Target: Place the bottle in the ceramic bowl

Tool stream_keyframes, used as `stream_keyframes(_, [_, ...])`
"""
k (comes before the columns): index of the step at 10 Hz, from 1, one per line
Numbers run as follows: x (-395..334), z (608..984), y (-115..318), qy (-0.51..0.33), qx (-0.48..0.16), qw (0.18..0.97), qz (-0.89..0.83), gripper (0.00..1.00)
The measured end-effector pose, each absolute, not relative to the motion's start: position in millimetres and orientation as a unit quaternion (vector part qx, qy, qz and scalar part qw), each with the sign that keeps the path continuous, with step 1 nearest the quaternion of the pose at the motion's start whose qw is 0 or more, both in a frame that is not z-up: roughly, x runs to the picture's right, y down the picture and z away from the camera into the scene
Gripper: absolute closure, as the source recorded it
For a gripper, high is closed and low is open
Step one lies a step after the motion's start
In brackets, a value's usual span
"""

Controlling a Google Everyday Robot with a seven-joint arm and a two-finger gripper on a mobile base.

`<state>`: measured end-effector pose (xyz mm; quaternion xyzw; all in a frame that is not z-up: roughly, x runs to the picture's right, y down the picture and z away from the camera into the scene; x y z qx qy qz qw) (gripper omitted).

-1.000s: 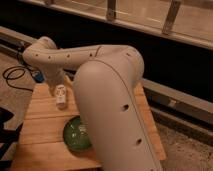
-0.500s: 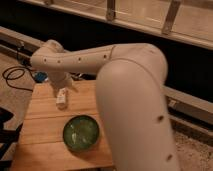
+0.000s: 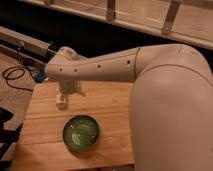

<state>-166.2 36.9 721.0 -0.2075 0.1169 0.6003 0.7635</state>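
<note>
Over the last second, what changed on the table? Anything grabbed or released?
The arm swung its thick link toward the right of the view and off the ceramic bowl, which now shows whole. The end effector stays over the left rear of the table, with the bottle right at it. No grab or release is visible. Bottle and bowl kept their places.

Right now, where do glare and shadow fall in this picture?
Camera view: warm, dim light; the arm is brightest; the bowl gleams faintly; a soft shadow lies on the table beside the gripper, which hangs over the bottle at the picture's left; the background is dark.
</note>
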Motion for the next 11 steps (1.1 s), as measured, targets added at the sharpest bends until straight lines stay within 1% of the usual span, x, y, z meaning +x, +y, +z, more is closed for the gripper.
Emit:
stream_keyframes(3, [-167.2,725.0,36.5,0.116,-0.211,0.766,0.597,0.35])
stream_keyframes(8, [-224.6,762.1,26.0,0.101,-0.237,0.796,0.549,0.35])
stream_keyframes(11, [-226.3,788.1,34.9,0.11,-0.252,0.795,0.541,0.35])
